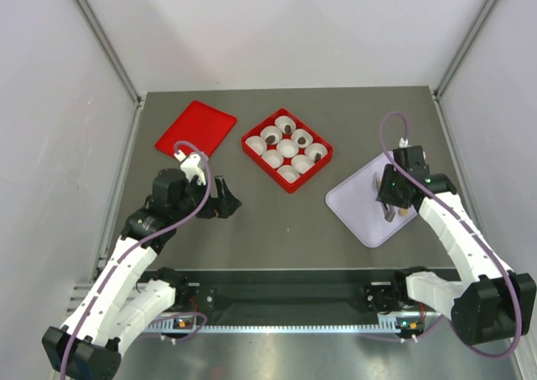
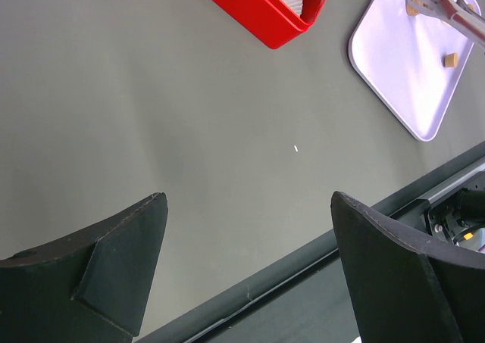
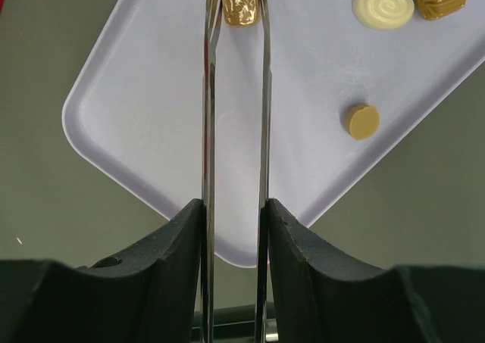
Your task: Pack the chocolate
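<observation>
Four chocolates (image 3: 383, 7) lie on the lavender tray (image 1: 357, 204): one gold, one white, two tan. The right gripper (image 3: 233, 214) is clamped on one pair of metal tongs (image 3: 206, 131), whose tips flank the gold piece (image 3: 242, 4). The left gripper (image 2: 246, 199) is well left of the tray, jaws apart. The red box (image 1: 264, 167) between them holds nine paper cups (image 1: 288, 148), some with dark pieces inside.

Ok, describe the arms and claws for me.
The left arm and right arm have white links and black joints, and each trails a purple cable. The left claw and right claw have matte black, wedge-shaped fingers. A green light glows near the right claw.
</observation>
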{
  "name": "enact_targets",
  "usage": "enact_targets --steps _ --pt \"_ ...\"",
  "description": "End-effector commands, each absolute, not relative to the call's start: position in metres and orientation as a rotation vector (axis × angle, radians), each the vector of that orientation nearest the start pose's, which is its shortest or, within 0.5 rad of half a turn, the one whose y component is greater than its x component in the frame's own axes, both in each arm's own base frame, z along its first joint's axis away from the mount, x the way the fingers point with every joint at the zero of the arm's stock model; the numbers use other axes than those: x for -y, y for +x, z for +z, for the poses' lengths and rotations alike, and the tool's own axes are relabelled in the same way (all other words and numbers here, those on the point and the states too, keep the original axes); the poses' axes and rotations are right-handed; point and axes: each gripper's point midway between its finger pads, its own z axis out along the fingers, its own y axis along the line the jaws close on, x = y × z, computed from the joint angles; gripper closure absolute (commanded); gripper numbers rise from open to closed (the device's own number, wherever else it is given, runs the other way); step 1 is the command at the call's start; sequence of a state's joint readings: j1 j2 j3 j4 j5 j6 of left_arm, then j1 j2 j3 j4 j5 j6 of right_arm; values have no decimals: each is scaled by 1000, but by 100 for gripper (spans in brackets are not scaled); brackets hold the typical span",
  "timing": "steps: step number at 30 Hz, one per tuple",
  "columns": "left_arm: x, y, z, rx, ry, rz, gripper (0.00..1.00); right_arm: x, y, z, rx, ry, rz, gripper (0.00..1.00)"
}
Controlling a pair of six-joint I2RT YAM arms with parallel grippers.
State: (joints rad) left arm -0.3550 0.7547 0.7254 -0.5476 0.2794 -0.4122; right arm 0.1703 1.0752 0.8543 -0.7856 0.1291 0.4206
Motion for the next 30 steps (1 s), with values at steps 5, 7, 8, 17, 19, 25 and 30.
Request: enact_targets --steps 5,7,8,17,19,25,30 --pt "152 219 197 -2153 130 -752 7 -42 258 162 -2426 340 105 63" --pt "152 219 197 -2152 130 -752 7 -42 258 166 -2419 339 108 63" --pt "152 219 197 -2153 130 -752 7 -42 258 170 -2412 339 110 63" --pt "152 219 196 -2157 129 -751 7 -42 258 170 -2421 321 102 62" --pt "152 219 197 -2154 131 -754 7 -41 260 168 -2417 314 96 59" --pt "152 219 197 -2154 131 -754 7 -46 266 155 -2427 334 122 56" --pt "151 219 197 -2152 128 -749 7 -48 269 140 -2448 364 128 56"
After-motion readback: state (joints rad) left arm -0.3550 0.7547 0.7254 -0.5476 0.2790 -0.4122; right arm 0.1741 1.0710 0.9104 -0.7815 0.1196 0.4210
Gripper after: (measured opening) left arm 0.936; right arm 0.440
